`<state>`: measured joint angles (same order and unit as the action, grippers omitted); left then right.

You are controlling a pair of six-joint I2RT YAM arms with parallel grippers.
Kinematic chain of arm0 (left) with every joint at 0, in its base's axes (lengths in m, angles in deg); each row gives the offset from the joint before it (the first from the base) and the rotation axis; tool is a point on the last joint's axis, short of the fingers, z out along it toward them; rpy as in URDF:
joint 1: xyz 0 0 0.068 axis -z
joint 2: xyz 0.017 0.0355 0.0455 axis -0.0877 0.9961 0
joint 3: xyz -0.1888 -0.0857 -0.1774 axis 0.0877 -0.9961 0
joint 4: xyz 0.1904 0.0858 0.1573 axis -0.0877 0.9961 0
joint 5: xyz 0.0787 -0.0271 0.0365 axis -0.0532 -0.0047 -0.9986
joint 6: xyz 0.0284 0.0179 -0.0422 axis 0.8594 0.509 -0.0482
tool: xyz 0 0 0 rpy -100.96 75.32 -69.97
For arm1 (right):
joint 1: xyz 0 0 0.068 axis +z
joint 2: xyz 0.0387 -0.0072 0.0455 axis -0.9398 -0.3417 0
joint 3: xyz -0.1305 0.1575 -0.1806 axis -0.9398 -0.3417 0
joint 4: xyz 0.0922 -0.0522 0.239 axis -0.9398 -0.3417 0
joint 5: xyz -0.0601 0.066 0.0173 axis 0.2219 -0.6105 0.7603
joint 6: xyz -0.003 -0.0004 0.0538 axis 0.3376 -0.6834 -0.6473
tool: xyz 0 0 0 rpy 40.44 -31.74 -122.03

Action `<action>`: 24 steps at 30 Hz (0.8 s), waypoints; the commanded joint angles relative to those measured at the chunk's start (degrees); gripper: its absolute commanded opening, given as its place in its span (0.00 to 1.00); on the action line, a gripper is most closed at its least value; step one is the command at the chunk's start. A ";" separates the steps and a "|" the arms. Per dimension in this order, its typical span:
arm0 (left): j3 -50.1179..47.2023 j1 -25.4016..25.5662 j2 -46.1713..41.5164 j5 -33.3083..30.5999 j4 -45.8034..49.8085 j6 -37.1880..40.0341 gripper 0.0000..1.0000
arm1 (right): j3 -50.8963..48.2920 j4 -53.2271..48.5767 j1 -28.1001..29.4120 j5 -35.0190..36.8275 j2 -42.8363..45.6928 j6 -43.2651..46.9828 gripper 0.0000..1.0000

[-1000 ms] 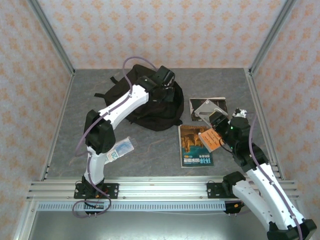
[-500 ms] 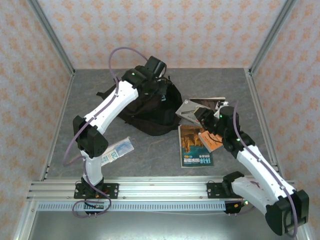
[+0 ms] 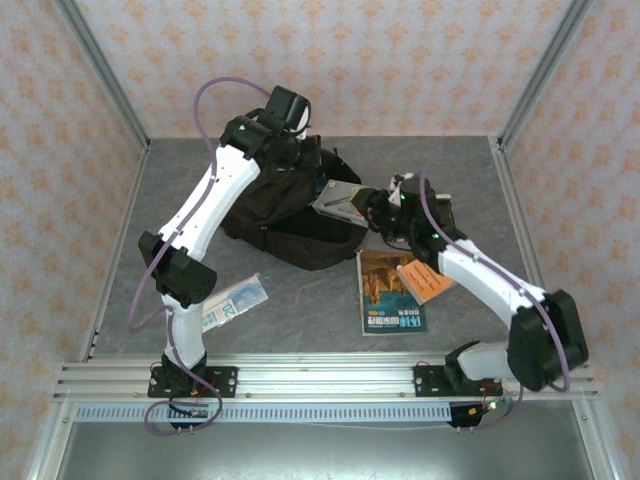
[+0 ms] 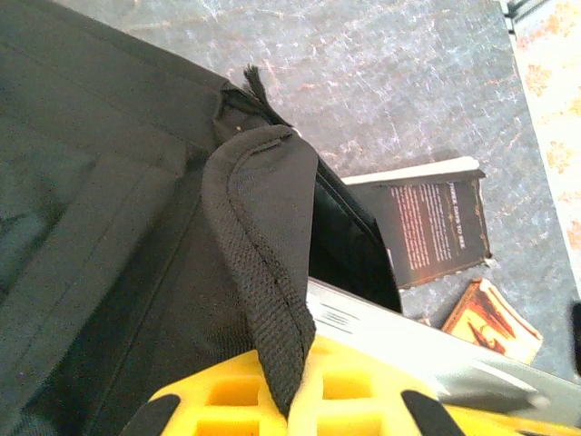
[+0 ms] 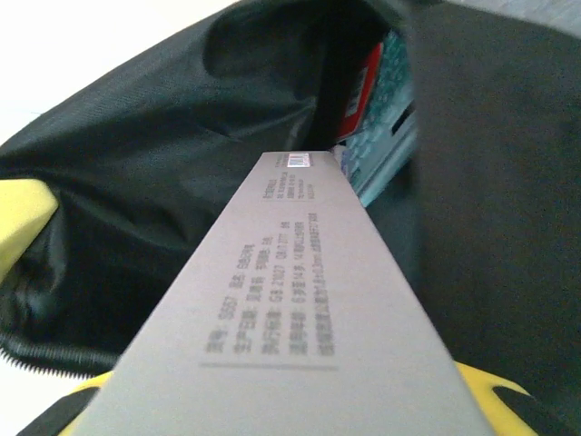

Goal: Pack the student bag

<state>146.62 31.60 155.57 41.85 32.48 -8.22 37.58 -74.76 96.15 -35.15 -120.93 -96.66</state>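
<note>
**A:** Toward the far edge of the surface [image 3: 300, 300], left of its middle, is that black heap the student bag [image 3: 290, 225]?

**B:** Yes. It lies there with its mouth open toward the right edge. The left arm [image 3: 215, 205] reaches over it from the near left. The left jaws are closed on a padded black edge of the bag, which is pinched between the yellow fingers [image 4: 381, 372].

**A:** And the right arm [image 3: 480, 275]?

**B:** It stretches from the near right corner toward the bag. The right jaws are clamped on a flat grey box [image 3: 338, 200], whose far end is at the bag's mouth. Beyond it, red and teal printed things [image 5: 372, 91] sit inside.

**A:** What lies loose?

**B:** A brown-covered book [image 3: 388, 292] lies flat, right of the middle and toward the near edge. A dark book [image 4: 436, 227] lies just right of the bag. A blue-and-white packet [image 3: 238, 298] lies toward the near left corner, beside the left arm. An orange pad [image 3: 425, 280] overlaps the brown book's right side.
</note>
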 commanded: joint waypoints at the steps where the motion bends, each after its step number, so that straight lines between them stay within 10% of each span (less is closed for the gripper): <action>1: 2.65 -0.46 -0.17 3.61 -2.97 -1.55 0.00 | 5.45 5.37 1.23 -1.31 -5.50 -2.00 0.35; 24: 10.97 -3.89 3.04 11.76 -6.65 -6.27 0.00 | 19.97 6.60 5.80 2.24 -27.87 -9.57 0.34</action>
<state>154.60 27.90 160.60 48.63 31.49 -13.36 53.67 -69.05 101.48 -33.51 -146.50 -106.73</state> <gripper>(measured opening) 0.047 0.339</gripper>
